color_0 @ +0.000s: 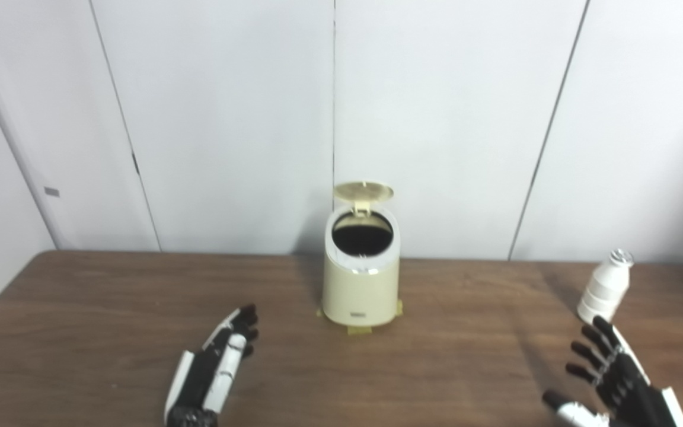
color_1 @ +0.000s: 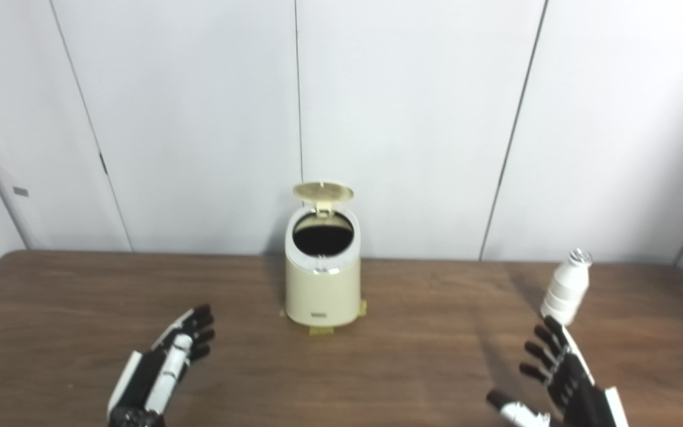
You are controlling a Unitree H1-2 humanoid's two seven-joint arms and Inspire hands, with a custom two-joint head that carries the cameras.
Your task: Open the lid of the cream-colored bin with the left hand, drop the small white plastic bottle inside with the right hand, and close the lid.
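A: Taking the cream-colored bin (color_0: pixel 360 279) as the mark, where does the small white plastic bottle (color_0: pixel 605 287) stand?

B: Well off to the bin's right, at about the same depth on the wooden table (color_0: pixel 98 308), upright, its long axis vertical, silver cap on top. The bin's lid (color_0: pixel 363 191) is already tipped up at the back, and the dark mouth is uncovered.

A: And the hands?

B: The right hand (color_0: pixel 611 370) lies nearer the camera than the bin and far to its right, just short of the bottle. Its fingers are spread apart and point up toward the bottle's base; it holds nothing. The left hand (color_0: pixel 217 365) sits in front of the bin and to its left, fingers straight and lying close together, also empty, not touching the bin.

A: So which one is closer to the bottle?

B: The right, by a long way. I'd judge the coming move is a short reach forward, away from the camera, to wrap the fingers around the bottle's side, then a long carry leftward to the bin's mouth.

A: Any hazard?

B: A standing bottle could topple if the fingertips nudge it first.
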